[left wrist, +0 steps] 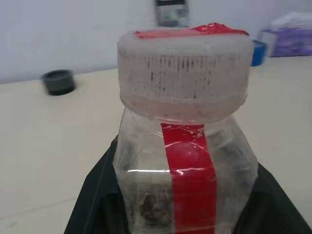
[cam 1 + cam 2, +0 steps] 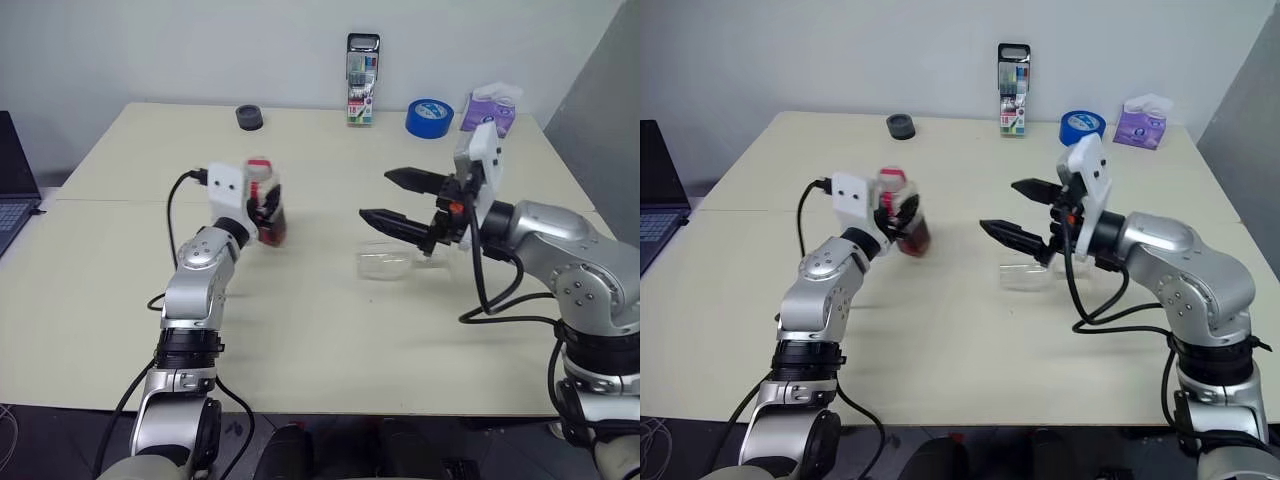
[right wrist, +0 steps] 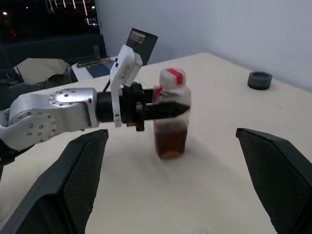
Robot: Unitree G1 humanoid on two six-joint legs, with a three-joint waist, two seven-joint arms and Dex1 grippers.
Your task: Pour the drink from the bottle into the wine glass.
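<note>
Fingers of the left gripper (image 3: pixel 163 108) pinch the bottle (image 3: pixel 171 114) and hold it upright above the table (image 2: pixel 300 330), with the drink (image 3: pixel 170 140) low inside. Right gripper (image 2: pixel 400 201) is spread wide, just above the wine glass (image 2: pixel 388 262), which lies on its side

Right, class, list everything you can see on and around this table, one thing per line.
Small clear plastic bottle with red label strip: one, held over the table's left half.
Dark red-brown drink: in the bottle's lower part.
Clear wine glass: one, colourless, on the table below the right pincer; pose unclear.
Tall marker case: one, far edge.
Blue tape roll: one, far right.
Purple tissue pack: one, far right corner.
Small black round thing: one, far edge.
Laptop: one, dark, beyond the table's left side.
Table: one, cream.
Left pincer: black, shut on the bottle.
Right pincer: black, open.
</note>
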